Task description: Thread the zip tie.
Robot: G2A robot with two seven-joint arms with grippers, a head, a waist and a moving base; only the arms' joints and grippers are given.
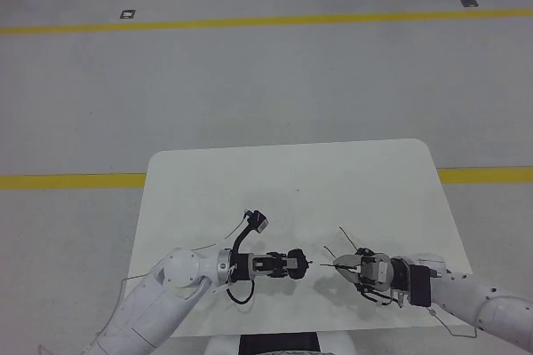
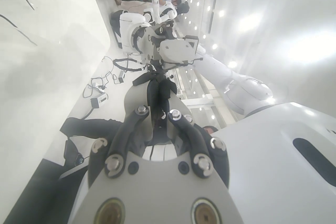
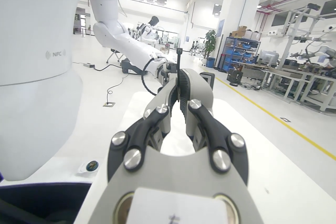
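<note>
At the near edge of the white table (image 1: 382,177), we see the two arms brought in from either side, so that their end effectors face each other tip to tip. In the top view they are near one another with a narrow gap between them. The right end effector (image 3: 179,84) has its ribbed fingers (image 3: 187,83) pressed together on a black zip tie (image 3: 179,67), pinching it along the strap. The tie juts forward out of the closed fingers, above the table, and its small square head (image 3: 179,51) sits at the outer end, touching nothing. The left end effector (image 2: 157,79) also has its dark fingers (image 2: 152,97) drawn together. We cannot tell from its own wrist view whether anything is caught between them. In the top view a fine dark sliver juts from its tip toward the other arm, but it is too thin for us to identify. Just beyond the right end effector, farther from the robot, two thin black strips (image 1: 347,238) lie flat on the table. They are apart from both end effectors, and we cannot say for certain that they are ties. Past the far edge of the table, yellow lines (image 1: 266,19) run across the grey floor.
</note>
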